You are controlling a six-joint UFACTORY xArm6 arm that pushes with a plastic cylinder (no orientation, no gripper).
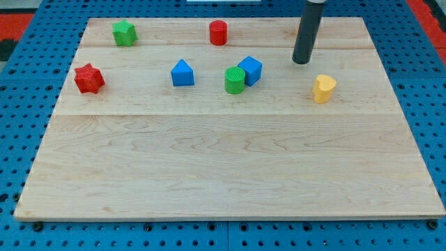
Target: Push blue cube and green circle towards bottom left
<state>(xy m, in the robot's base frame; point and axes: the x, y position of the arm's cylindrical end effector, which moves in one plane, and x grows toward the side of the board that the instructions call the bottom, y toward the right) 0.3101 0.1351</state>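
The blue cube (250,70) sits in the upper middle of the wooden board (223,167). The green circle (235,80), a short cylinder, touches the cube's lower left side. My tip (301,62) is the lower end of the dark rod that comes down from the view's top. It rests on the board to the right of the blue cube and slightly higher, with a gap of about one block width between them. It touches no block.
A blue house-shaped block (182,73) lies left of the green circle. A red star (89,78) is at the left, a green star (124,33) at the top left, a red cylinder (218,33) at the top middle. A yellow heart (323,88) lies below and right of my tip.
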